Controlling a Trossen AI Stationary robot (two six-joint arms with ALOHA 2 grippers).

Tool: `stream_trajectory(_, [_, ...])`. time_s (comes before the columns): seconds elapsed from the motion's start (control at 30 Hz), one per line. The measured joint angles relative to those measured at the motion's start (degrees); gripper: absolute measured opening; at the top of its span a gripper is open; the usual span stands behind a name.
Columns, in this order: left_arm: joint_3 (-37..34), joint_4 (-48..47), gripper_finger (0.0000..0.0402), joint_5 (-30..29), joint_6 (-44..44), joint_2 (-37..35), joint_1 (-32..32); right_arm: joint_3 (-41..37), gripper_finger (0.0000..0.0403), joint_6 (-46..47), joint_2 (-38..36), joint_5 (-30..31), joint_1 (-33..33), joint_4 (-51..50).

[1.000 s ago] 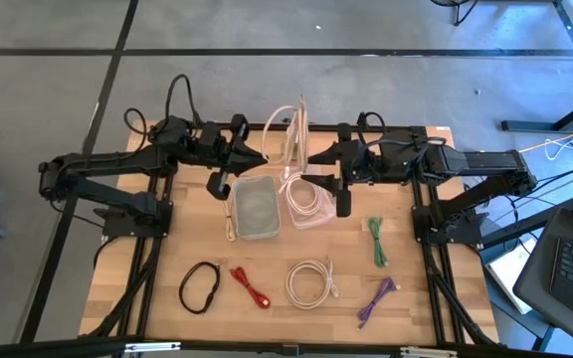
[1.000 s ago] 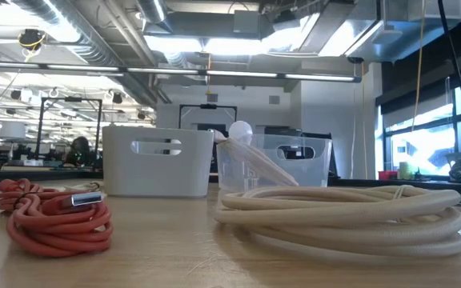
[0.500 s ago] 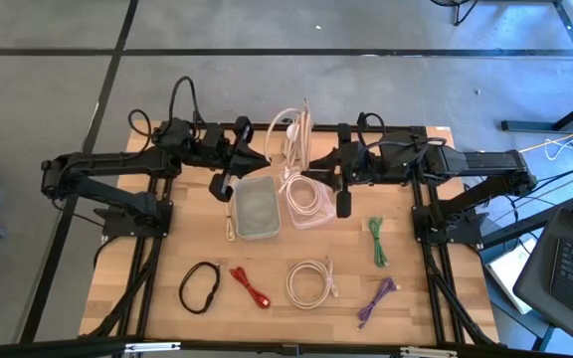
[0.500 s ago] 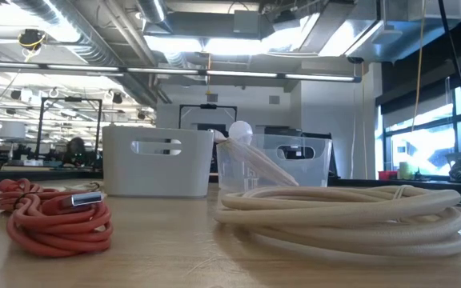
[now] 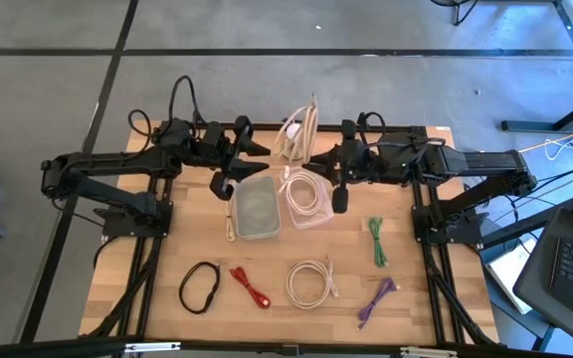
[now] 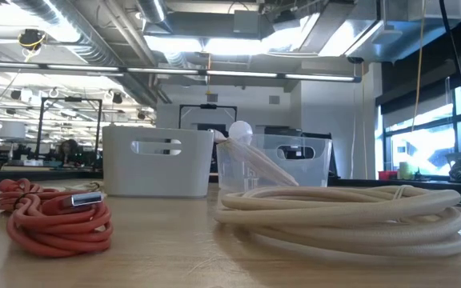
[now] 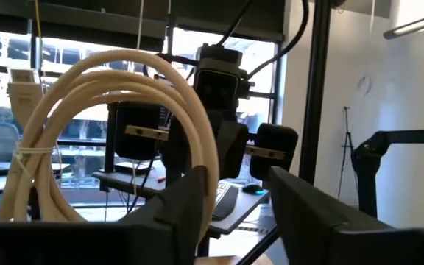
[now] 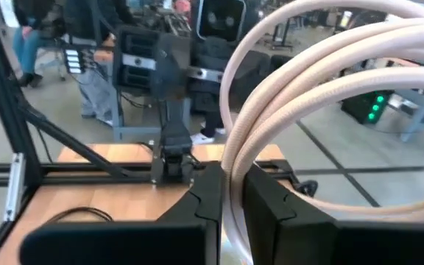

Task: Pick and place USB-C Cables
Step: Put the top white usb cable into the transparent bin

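My table (image 5: 157, 264) is pale wood, framed by dark rails, standing on a grey floor (image 5: 58, 89) with open space behind it. At table height I see a workshop room with ceiling lights and big windows on one side.

My right hand (image 5: 309, 159) is clenched on a cream cable coil (image 5: 301, 129), held upright in the air near the table's far edge, above and just behind the clear tub (image 5: 306, 199) that already holds another cream coil (image 5: 304, 202). My left hand (image 5: 263, 151) faces that raised coil from the other side with its fingers spread apart, gripping nothing. A white bin (image 5: 254, 206) sits beside the clear tub.

Along the near edge lie a black loop (image 5: 200, 286), a red bundle (image 5: 251, 286), a cream coil (image 5: 310, 282) and a purple bundle (image 5: 376, 300), each well apart, with a green bundle (image 5: 376, 242) by the right rail. Bare wood shows between them.
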Motion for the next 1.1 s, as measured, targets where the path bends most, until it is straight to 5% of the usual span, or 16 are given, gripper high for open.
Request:
stream_trajectory(0.33, [0.02,-0.83,0.0196,0.24,3.00,-2.86,2.64,-0.02,0.0030,14.09,-1.65,2.41,1.35,-20.84])
stream_trajectory(0.6, [0.04,-3.65,0.0189,0.20,3.06,-3.76,6.34,-0.02,0.0030,30.14,-0.41,-4.92,3.08,-33.20])
stream_trajectory(1.1, [0.04,-6.38,0.0187,0.20,4.00,-3.74,8.39,-8.10,0.0030,29.47,4.51,-17.09,-0.82,-24.36])
